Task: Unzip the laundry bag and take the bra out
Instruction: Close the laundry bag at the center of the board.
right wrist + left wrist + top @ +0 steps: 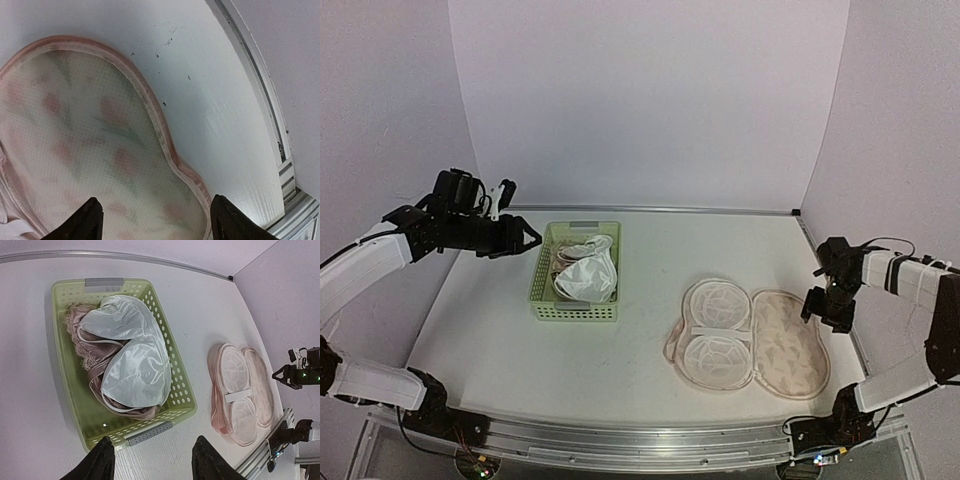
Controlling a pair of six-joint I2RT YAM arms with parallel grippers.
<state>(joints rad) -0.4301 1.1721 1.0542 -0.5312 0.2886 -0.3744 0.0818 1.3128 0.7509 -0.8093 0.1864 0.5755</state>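
Trouble from here, we judge, would come mostly from stray contact. The laundry bag (pixel 748 340) lies unzipped and spread flat on the table (pixel 650 250), right of the middle, with both halves showing their insides and no bra in it that we can see. A white bra (pixel 588 272) sits in the green basket (pixel 574 313), on top of a pink lacy garment. Our left claw (pixel 156 460) hangs half open and empty by the basket; dipping carelessly, it could snag a strap or shove the basket. Our right claw (pixel 155 220), also open and empty, hovers above the bag's right rim; dropping there, it might catch that rim, fold the lid over, or drag the bag toward the table's edge
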